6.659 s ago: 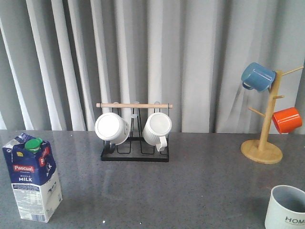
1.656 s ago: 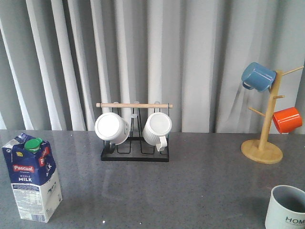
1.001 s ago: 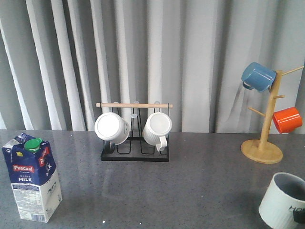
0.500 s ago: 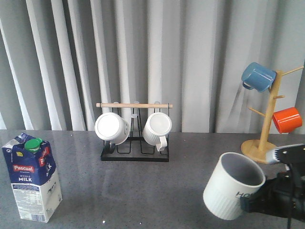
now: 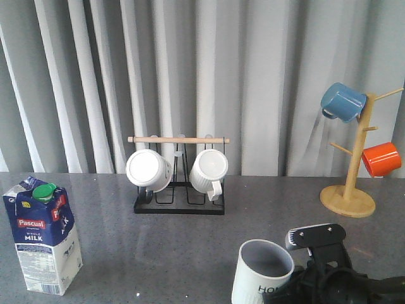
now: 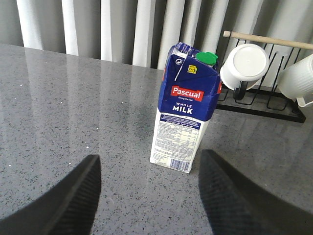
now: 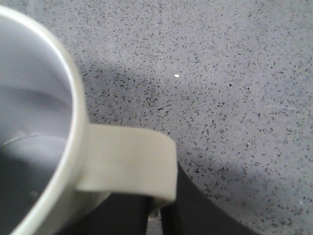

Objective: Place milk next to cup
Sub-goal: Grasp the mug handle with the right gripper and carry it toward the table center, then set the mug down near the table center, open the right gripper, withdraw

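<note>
The milk (image 5: 43, 237), a dark-blue and white carton with a green cap, stands upright at the front left of the grey table. It also shows in the left wrist view (image 6: 187, 110), just beyond my left gripper (image 6: 151, 196), which is open and empty, apart from the carton. The cup (image 5: 261, 273), pale grey-white with "HOME" lettering, is at the front centre-right. My right gripper (image 7: 154, 215) is shut on the cup's handle (image 7: 128, 165). The black right arm (image 5: 323, 269) shows right of the cup. Whether the cup touches the table is hidden.
A black wire rack (image 5: 179, 206) with a wooden bar holds two white mugs at the back centre. A wooden mug tree (image 5: 348, 199) with a blue mug (image 5: 342, 101) and an orange mug (image 5: 381, 158) stands at the back right. Grey curtains hang behind.
The cup stood at the front right corner. My right gripper has taken it by the handle, tilted it, and carried it left toward the front centre. The milk has not moved.
</note>
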Robot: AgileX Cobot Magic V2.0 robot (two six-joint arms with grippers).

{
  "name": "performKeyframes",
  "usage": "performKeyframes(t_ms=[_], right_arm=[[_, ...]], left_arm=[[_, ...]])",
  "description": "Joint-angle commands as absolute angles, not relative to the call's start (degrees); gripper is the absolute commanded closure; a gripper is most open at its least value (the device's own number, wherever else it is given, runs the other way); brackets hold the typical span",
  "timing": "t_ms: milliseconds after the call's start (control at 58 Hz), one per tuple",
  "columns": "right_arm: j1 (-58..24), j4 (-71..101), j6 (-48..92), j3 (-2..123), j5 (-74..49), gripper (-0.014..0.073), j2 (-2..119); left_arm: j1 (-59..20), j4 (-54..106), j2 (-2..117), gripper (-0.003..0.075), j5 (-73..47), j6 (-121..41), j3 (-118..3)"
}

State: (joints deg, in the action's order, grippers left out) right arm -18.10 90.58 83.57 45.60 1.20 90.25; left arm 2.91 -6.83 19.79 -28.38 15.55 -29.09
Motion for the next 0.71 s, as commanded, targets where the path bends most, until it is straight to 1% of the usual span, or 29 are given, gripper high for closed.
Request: performKeyframes(t_ms=[0, 224, 362, 535, 690], right_arm=[[-18.6, 91.3, 83.7, 47.6, 3.3, 0.0598, 88.9], [-18.6, 92.3, 83.7, 47.6, 2.9, 0.0594, 90.0], [-18.6, 92.6, 83.7, 47.6, 2.0, 0.0575, 90.0], [-18.6, 92.5, 83.7, 47.6, 1.6, 0.0529, 90.0], [-18.6, 92.7, 83.7, 47.6, 1.6, 0.047, 90.0]], left_arm=[[2.7, -6.6, 20.5, 0.029, -24.7, 15.6, -31.1], [2.7, -6.6, 20.5, 0.029, -24.7, 15.6, -31.1], [2.7, -6.6, 20.5, 0.029, -24.7, 15.7, -31.1], [2.7, -6.6, 20.5, 0.029, -24.7, 15.7, -31.1], [2.7, -6.6, 20.5, 0.029, -24.7, 15.7, -31.1]])
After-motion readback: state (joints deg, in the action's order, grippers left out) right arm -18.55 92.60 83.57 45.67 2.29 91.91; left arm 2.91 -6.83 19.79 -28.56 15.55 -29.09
